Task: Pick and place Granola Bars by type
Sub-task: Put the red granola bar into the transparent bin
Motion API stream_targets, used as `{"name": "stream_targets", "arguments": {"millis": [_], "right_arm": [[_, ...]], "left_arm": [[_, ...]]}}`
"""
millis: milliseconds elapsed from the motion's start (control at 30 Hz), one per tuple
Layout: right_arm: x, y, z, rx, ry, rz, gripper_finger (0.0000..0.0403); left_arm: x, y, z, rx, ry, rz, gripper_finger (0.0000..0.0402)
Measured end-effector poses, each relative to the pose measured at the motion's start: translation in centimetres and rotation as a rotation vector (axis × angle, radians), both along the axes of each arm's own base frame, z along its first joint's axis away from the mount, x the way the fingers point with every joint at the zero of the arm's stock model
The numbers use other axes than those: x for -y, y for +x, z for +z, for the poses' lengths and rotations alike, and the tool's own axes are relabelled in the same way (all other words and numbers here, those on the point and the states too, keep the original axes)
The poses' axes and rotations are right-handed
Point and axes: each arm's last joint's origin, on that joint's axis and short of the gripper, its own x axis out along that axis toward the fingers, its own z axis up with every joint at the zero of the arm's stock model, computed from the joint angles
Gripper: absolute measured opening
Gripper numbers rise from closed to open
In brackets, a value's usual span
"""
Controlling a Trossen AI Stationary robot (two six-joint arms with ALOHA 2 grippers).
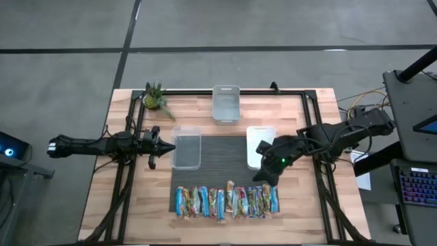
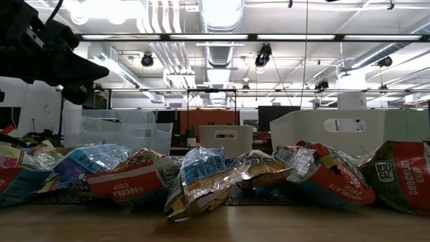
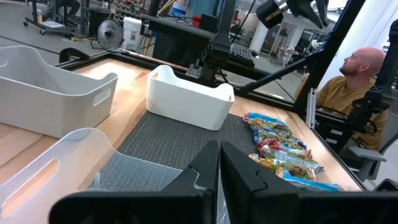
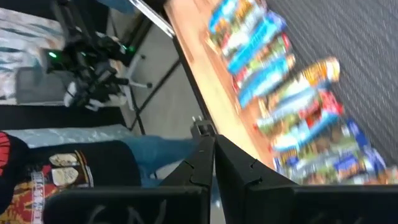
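The bars (image 1: 227,202) are lying in a row along the table's (image 1: 136,205) front edge. The right gripper (image 1: 263,176) is hovering high over the table near the row's right end, fingers pressed together and empty. The left gripper (image 1: 167,143) is waiting beside a clear bin (image 1: 186,151), likewise pressed together.

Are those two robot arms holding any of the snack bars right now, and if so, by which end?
Neither. The left gripper and right gripper both have their fingers shut with nothing between them. The granola bars all lie in a row on the table.
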Motion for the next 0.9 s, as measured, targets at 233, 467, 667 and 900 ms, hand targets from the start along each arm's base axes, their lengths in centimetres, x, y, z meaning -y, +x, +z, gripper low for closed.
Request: {"name": "stream_targets", "arguments": {"millis": [233,467,667,900], "right_arm": [[-1.6,-1.1,-0.3,-0.087,0.025,-0.027,0.0009],[-3.1,-2.4,-0.6,-0.171,0.042,-0.093,0.0009],[-4.0,-3.5,-1.1,-0.253,0.036,-0.182,0.0008],[-4.4,-4.0,-1.4,-0.267,-0.005,-0.233,0.0008]], "left_arm": [[0.0,0.0,0.0,-0.001,0.0,0.0,0.0],[0.0,0.0,0.0,-0.002,0.0,0.0,0.0],[0.0,0.0,0.0,-0.002,0.0,0.0,0.0],[0.0,0.0,0.0,-0.003,0.0,0.0,0.0]]}}
